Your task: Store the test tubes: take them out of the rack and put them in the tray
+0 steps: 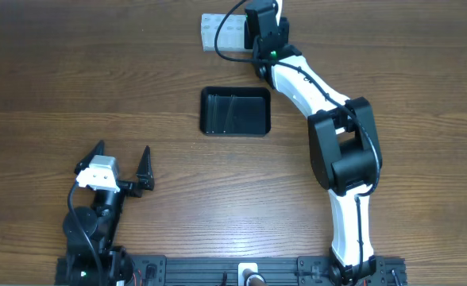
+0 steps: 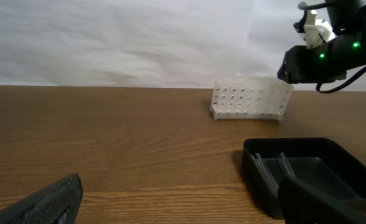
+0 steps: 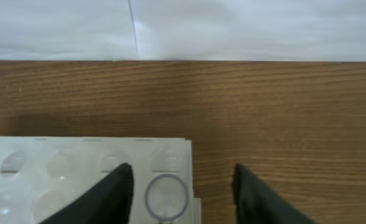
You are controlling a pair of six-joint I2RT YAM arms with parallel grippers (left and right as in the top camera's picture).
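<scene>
Right gripper is hovering, fingers spread, over one upright test tube, mouth pointing up, at the end of the rack; left gripper is sitting open.

**Q:** What marks your right arm?
**A:** White links, black joint housings, a black cable at the wrist, and two green lights.
**Q:** And your left arm?
**A:** Black, with a white wrist block. Its gripper has black pointed fingers.

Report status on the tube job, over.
Right gripper open over a tube at the end of the rack. Left gripper open, empty, near its base. Tray holds a few tubes. No obstruction seen.
</scene>
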